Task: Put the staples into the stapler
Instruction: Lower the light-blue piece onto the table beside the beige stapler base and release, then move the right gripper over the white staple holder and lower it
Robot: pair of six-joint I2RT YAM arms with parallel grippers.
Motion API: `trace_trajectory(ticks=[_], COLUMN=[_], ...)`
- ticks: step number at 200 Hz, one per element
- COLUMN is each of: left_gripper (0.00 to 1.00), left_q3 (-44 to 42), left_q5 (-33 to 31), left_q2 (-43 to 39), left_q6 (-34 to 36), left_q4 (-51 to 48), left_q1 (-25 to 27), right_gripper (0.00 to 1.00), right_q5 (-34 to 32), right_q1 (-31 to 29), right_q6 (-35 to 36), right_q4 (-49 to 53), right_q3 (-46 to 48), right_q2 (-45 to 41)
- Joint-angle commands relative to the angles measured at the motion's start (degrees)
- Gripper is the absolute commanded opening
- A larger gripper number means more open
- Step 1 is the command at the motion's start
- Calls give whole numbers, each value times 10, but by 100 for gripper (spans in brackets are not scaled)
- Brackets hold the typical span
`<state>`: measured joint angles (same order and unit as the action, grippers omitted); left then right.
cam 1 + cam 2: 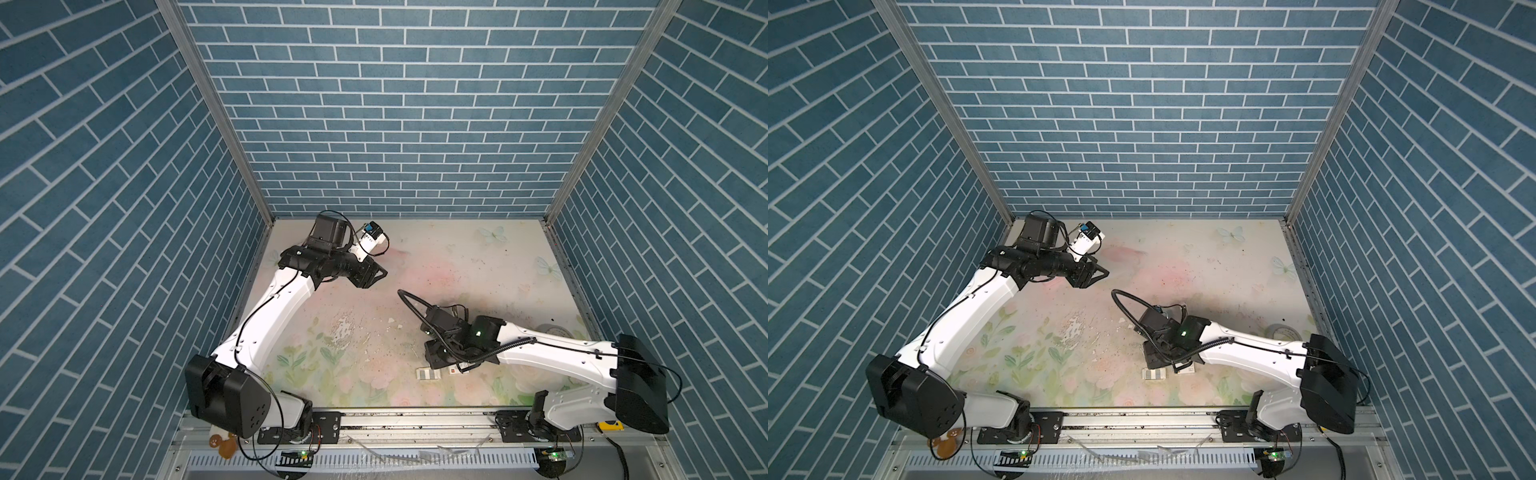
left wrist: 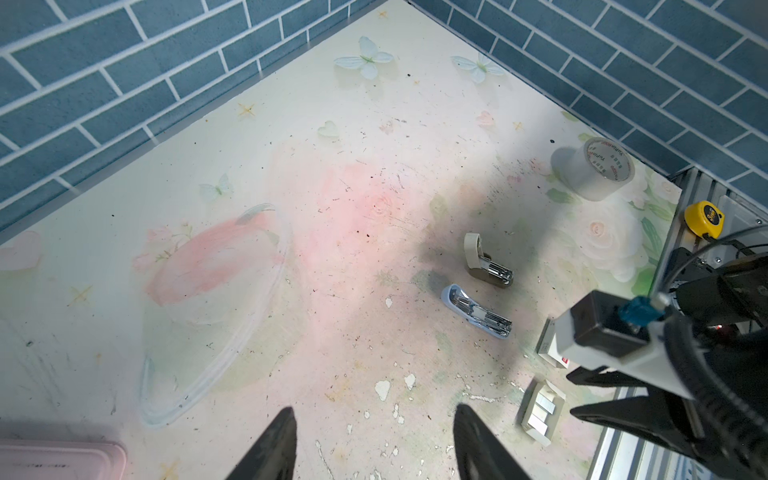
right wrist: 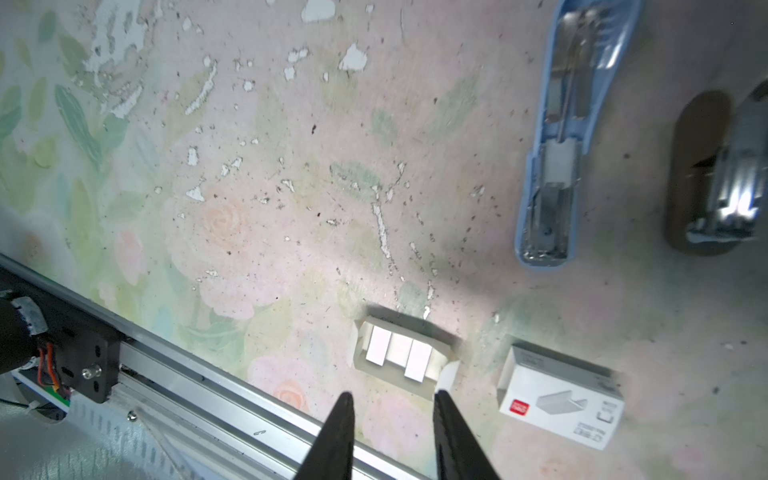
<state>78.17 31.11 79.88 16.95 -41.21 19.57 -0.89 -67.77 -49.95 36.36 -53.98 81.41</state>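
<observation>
The staples (image 3: pixel 417 359) are seen as short pale strips lying side by side in a small open card tray (image 3: pixel 362 332), which is set on the counter (image 2: pixel 332 187) near its front rail. A white sleeve (image 3: pixel 561 395) with a red mark is laid just beside the tray, apart from it. A blue stapler (image 3: pixel 557 166) is placed further back on the counter, opened flat with its metal channel exposed. A brown stapler (image 3: pixel 702 174) is found beside it, its cream top lifted upright in the left wrist view.

The right claw (image 3: pixel 394 395) is held low over the tray's near edge with its jaws parted and nothing between them. The tips do not touch the tray. The left claw (image 2: pixel 376 409) is raised well apart from all this near the middle of the counter, its jaws spread and empty.

A roll of tape (image 2: pixel 594 170) is stood near the right wall, and a yellow tape measure (image 2: pixel 704 219) is seen on the rail beyond it.
</observation>
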Motion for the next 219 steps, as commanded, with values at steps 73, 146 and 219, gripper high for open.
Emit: trace_trajectory(ticks=[73, 146, 219], left_gripper=[62, 62, 62], left_q3=[-6, -8, -8], left_q5=[14, 19, 22], left_q2=[-1, 0, 2], left_q6=[-4, -9, -15], left_q4=[16, 17, 18], left_q1=[0, 0, 0], right_gripper=[26, 24, 24], right_q5=[-36, -36, -31], right_q1=[-38, -39, -39], right_q6=[-120, -136, -132], right_q4=[-10, -9, -10], right_q3=[1, 19, 15], right_q2=[62, 66, 90])
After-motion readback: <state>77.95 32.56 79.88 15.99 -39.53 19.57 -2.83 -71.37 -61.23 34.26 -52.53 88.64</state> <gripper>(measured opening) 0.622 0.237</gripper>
